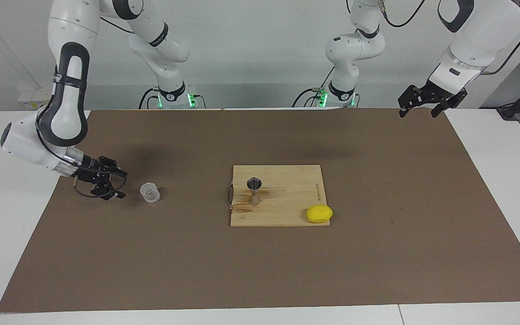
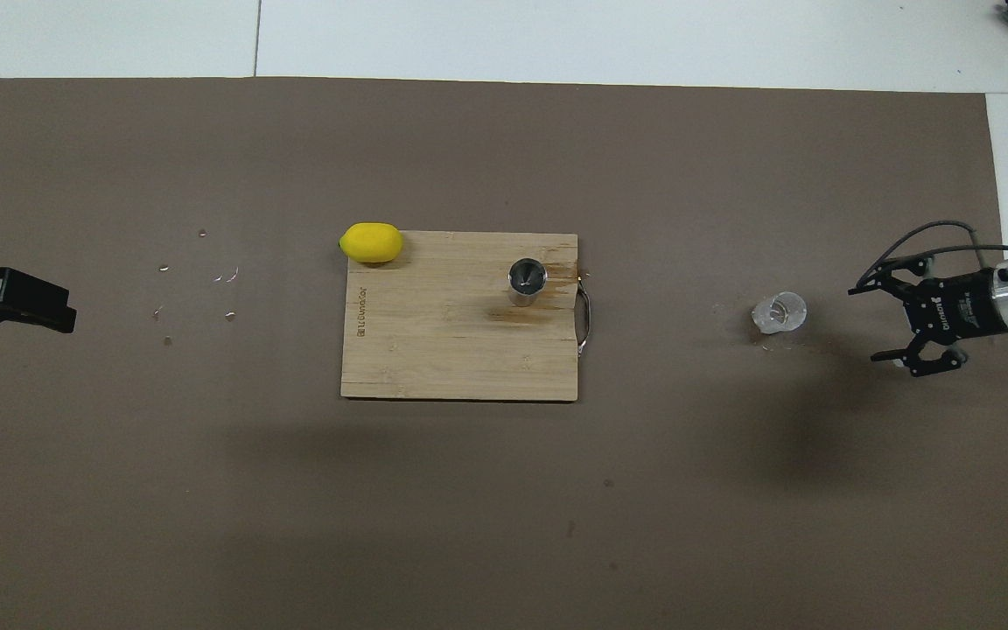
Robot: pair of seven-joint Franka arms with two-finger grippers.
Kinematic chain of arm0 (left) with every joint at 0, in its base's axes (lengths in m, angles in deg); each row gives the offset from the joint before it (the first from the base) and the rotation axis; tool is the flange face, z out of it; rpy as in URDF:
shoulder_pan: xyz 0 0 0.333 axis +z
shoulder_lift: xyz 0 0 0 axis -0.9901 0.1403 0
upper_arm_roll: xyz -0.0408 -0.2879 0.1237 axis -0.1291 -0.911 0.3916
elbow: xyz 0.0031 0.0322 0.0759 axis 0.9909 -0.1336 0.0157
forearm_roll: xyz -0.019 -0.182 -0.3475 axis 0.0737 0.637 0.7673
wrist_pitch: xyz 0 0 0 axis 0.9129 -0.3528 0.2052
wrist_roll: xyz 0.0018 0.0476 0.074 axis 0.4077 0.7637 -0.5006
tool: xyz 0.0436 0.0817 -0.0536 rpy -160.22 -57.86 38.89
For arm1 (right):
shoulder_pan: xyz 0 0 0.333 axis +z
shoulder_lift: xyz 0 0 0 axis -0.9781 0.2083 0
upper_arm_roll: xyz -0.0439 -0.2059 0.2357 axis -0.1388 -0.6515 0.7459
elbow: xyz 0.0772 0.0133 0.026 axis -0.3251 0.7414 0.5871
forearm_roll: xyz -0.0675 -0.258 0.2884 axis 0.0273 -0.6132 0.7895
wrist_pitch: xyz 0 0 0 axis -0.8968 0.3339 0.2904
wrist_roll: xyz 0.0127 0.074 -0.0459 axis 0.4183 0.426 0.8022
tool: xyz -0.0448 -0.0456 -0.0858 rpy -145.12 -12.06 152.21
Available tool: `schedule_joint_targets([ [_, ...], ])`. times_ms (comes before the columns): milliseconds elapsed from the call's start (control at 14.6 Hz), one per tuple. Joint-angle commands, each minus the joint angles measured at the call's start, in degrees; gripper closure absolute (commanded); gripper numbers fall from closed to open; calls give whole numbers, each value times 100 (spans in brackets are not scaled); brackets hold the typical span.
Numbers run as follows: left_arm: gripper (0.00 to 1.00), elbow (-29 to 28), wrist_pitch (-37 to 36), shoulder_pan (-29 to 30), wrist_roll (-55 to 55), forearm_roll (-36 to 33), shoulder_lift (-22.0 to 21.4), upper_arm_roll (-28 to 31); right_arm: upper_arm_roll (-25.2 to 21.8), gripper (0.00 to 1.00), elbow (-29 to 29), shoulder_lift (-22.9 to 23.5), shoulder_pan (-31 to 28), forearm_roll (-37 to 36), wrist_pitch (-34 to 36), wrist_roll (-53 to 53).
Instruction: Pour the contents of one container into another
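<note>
The small clear cup (image 1: 150, 192) stands upright on the brown mat toward the right arm's end; it also shows in the overhead view (image 2: 779, 312). My right gripper (image 1: 123, 184) is open, low over the mat beside the cup, its fingers pointing at it with a small gap between; it shows in the overhead view too (image 2: 864, 324). The steel jigger (image 1: 254, 191) stands upright on the wooden board (image 1: 287, 212), near the board's handle edge (image 2: 527, 282). My left gripper (image 1: 418, 112) is open and empty, waiting raised over the mat at the left arm's end (image 2: 49, 308).
A yellow lump (image 1: 319, 213) lies at the board's (image 2: 434, 350) corner farthest from the robots, toward the left arm's end (image 2: 371, 242). A wet stain marks the board beside the jigger. A few droplets (image 2: 198, 289) dot the mat toward the left arm's end.
</note>
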Motion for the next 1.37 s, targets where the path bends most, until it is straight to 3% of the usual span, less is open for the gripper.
schedule_joint_targets([
  [0,0,-19,23,40,37,30,-9,-24,40,0,75,-327,231,-672,-12,523],
  [273,0,-19,23,40,37,30,-9,-24,58,0,57,-494,864,-1639,49,1877],
  [546,0,-19,23,40,37,30,-9,-24,67,0,57,-906,1584,-2308,32,1870],
  [751,0,-19,23,40,37,30,-18,-24,93,0,5,-1363,1823,-2335,137,1879],
  [1298,0,-11,23,40,37,30,-9,-24,93,0,-1374,-1488,1902,-2598,1094,1940],
])
